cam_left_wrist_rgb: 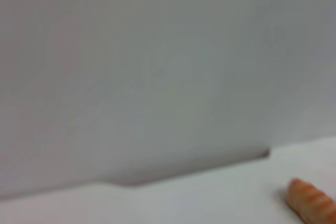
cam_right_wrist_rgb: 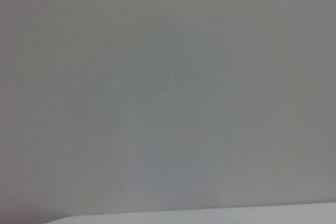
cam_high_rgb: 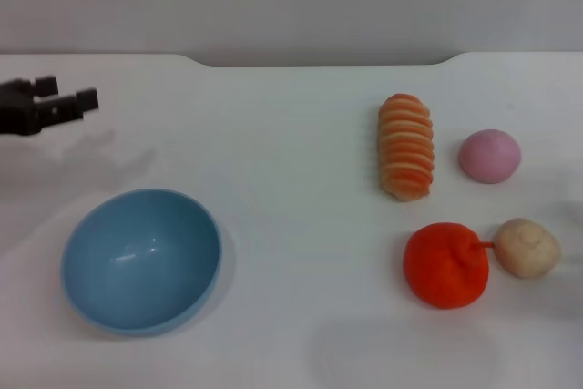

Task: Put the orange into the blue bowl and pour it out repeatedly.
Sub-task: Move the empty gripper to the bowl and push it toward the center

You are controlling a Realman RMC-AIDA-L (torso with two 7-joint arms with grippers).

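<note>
The orange (cam_high_rgb: 445, 264) sits near table's front-right corner, stem toward beige ball (cam_high_rgb: 526, 247). Blue bowl (cam_high_rgb: 141, 260) empty, front-left. Left gripper (cam_high_rgb: 68, 100) at left edge, fingers apart, holding nothing, far off; right arm unseen, prob nearer.

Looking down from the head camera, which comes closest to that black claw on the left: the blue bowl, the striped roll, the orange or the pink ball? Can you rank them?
From the left gripper, at the table's far left:
1. The blue bowl, just in front of it on the left.
2. The striped roll, past the middle.
3. The orange, front right.
4. The pink ball, far right; close to the orange's rank.
</note>
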